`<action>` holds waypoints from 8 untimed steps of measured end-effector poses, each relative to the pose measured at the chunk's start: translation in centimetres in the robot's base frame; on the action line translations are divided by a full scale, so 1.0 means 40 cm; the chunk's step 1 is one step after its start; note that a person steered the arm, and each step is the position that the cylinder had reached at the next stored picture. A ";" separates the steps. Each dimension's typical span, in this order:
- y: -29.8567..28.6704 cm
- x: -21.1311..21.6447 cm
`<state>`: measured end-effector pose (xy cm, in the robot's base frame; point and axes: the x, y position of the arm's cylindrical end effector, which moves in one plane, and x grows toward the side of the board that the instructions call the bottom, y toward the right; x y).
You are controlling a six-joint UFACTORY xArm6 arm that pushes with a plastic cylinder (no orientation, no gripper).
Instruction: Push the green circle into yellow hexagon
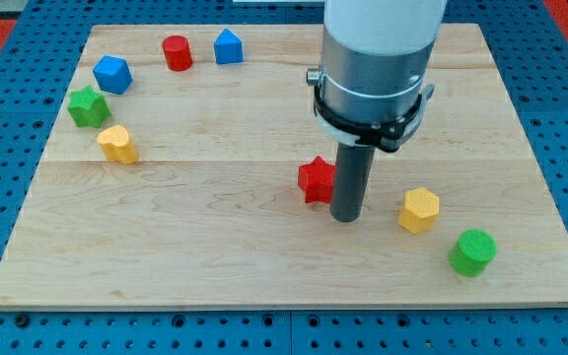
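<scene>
Green circle (473,250) sits near the board's bottom-right corner, closest thing to the view's bottom. Yellow hexagon (419,210) is just beside it at about 10 o'clock, a small gap between them, not touching. Short push needed.

My tip (346,216) is down on the wooden board (264,266), on the wrong side: it's at 9 o'clock of the hexagon, with the hexagon between me and the circle. Red star (316,180) is just beside the rod at 10 o'clock, looks touching or nearly so; can't tell which.

No gripper here, just the rod, so nothing to open or close and nothing held.

Risks as I judge them:
- Going straight for the circle knocks the hexagon first and moves the target.
- I need to get round to the circle's 4 o'clock side. That's close to the board's edge and corner, little room. A sloppy approach could nudge the circle off the board.
- Round block: an off-centre push lets it slip sideways past the hexagon.
- Pulling away could drag the red star along.

Far group at the view's top left, well apart, no threat: yellow block (117,144), green block (88,106), blue block (112,74), red cylinder (177,52), blue block (228,46).

Hard to see: my arm housing (375,59) covers the board behind it and is cut off at the top. Exact shapes of the far yellow and green blocks are unclear.
</scene>
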<state>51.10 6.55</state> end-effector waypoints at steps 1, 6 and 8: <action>-0.063 -0.109; 0.346 -0.216; 0.577 0.102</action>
<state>55.18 29.63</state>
